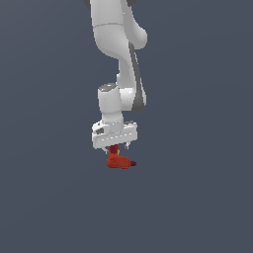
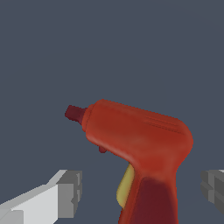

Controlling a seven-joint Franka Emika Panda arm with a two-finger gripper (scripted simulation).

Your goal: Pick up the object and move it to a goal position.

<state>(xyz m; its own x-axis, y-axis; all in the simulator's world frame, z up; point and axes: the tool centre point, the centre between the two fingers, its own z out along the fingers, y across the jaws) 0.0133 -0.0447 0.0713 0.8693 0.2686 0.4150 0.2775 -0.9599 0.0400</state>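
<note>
The object (image 1: pixel 120 162) is a small red drill-like item with an orange-red body and a dark maroon nozzle pointing to the exterior view's right. Its stubby handle points up toward my gripper (image 1: pixel 117 147), which hangs straight above it. In the wrist view the object (image 2: pixel 140 135) fills the middle. Its maroon handle reaches in between my fingers and a yellow patch shows on its side. My gripper (image 2: pixel 142 190) is open. The grey fingertips (image 2: pixel 70 192) stand well apart on either side of the handle, with a visible gap to it on both sides.
The surroundings are a plain dark grey-blue surface with no other objects in either view. The white arm (image 1: pixel 121 59) rises straight up above the gripper.
</note>
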